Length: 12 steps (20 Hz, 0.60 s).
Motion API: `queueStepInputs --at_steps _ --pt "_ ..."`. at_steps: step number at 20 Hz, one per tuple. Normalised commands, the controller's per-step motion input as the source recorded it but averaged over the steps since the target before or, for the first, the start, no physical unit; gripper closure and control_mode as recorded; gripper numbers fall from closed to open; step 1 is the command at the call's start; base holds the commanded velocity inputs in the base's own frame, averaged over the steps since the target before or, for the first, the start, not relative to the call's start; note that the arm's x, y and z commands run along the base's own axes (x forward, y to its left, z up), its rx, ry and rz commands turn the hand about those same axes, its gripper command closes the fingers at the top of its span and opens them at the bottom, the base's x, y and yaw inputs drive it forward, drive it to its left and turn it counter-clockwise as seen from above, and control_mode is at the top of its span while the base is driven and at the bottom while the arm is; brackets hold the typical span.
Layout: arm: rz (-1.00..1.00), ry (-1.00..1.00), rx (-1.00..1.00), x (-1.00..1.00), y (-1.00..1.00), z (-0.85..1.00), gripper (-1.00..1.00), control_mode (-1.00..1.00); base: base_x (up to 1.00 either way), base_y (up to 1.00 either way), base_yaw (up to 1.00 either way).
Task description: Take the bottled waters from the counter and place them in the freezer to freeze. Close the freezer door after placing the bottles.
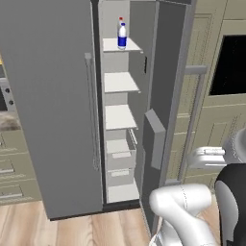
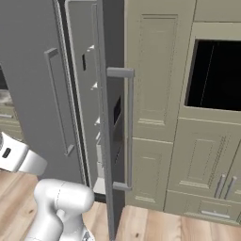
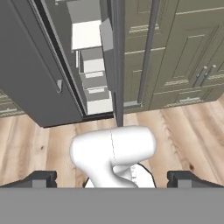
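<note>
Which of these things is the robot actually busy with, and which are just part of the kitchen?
Part of the job:
- two water bottles on the top freezer shelf
- open freezer door
- the robot's open hand

Just there:
- the other fridge door
- beige cabinets
- dark oven window
- wood floor

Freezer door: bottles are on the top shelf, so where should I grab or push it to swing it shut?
Take the freezer door by its long vertical bar handle, around mid-height, coming from the outer face on the cabinet side. The bar stands off the panel, leaving room for a finger behind it. The gripper is open. Pushing the flat outer face would probably work too.
</note>
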Motion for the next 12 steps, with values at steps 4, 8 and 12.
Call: queueStepInputs --at_steps 4,8,12 --pt "0.00 0.00 0.00 0.00 0.00 0.00 -1.00 1.00 0.26 0.00 0.04" --pt "0.00 0.00 0.00 0.00 0.00 0.00 -1.00 1.00 0.32 0.00 0.04" --pt "0.00 0.00 0.00 0.00 0.00 0.00 -1.00 1.00 0.44 -0.06 0.02"
